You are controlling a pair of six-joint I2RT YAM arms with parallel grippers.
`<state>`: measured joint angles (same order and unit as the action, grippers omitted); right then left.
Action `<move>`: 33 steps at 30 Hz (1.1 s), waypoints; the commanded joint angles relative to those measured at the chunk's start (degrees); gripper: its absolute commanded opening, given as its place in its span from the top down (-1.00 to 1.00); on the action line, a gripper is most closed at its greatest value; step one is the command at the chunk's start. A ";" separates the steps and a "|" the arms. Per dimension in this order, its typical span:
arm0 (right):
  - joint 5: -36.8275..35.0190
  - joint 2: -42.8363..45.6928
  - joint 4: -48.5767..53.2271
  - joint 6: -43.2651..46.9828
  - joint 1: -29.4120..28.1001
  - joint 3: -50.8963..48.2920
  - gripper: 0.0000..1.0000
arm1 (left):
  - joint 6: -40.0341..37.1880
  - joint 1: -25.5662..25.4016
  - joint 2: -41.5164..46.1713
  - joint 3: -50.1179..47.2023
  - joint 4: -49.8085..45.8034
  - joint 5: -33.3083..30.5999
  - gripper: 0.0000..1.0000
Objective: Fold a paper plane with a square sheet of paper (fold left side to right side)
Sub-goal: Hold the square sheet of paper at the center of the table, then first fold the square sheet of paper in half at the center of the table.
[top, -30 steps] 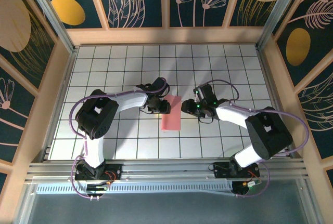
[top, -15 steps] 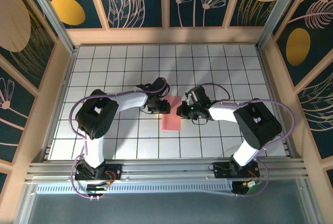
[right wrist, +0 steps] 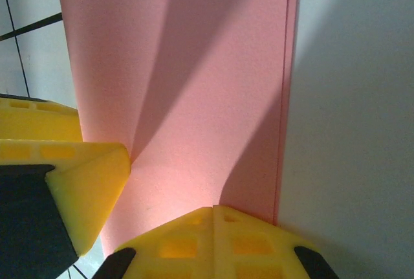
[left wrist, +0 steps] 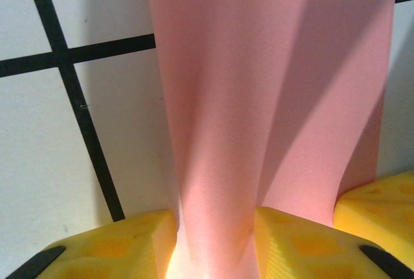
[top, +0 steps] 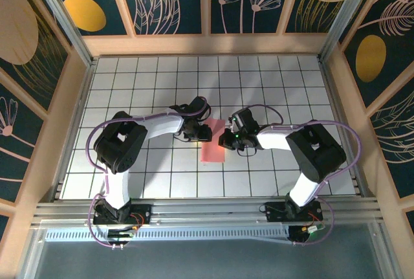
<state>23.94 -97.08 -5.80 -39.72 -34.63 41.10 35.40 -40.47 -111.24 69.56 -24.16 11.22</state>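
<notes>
When viewed from above, shows as a narrow folded strip at mid-frame: the square sheet of paper [top: 213, 142], flat on the tiled worktop [top: 272, 85]. Flanked by left jaws at its upper-left corner and right jaws against its right edge. From the left wrist, rises up the frame from between the left jaws' parted yellow pads [left wrist: 113, 246] at bottom centre. From the right wrist, spreads across upper left and centre; right jaws pressed together, yellow pads [right wrist: 194, 227] meeting along a seam, tips on its lower right edge.
</notes>
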 commanded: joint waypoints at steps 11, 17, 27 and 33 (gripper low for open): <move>-4.56 -3.48 6.50 1.45 -0.68 -0.95 1.00 | 0.00 2.94 9.60 -3.74 3.19 -4.74 -0.12; -5.82 -3.66 7.50 1.68 -0.96 -0.98 1.00 | -0.10 3.06 12.72 -6.91 9.49 5.41 0.50; -6.45 -4.24 8.02 1.95 -1.38 -0.60 1.00 | 0.44 3.07 6.97 -10.19 17.40 18.34 1.00; -7.27 -4.59 9.40 2.51 -1.80 0.17 1.00 | -4.25 3.11 3.24 -8.48 12.84 14.06 1.00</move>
<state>22.17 -97.80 -4.71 -38.87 -35.53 42.28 34.04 -37.12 -106.63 60.16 -9.45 25.93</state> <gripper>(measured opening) 0.054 0.045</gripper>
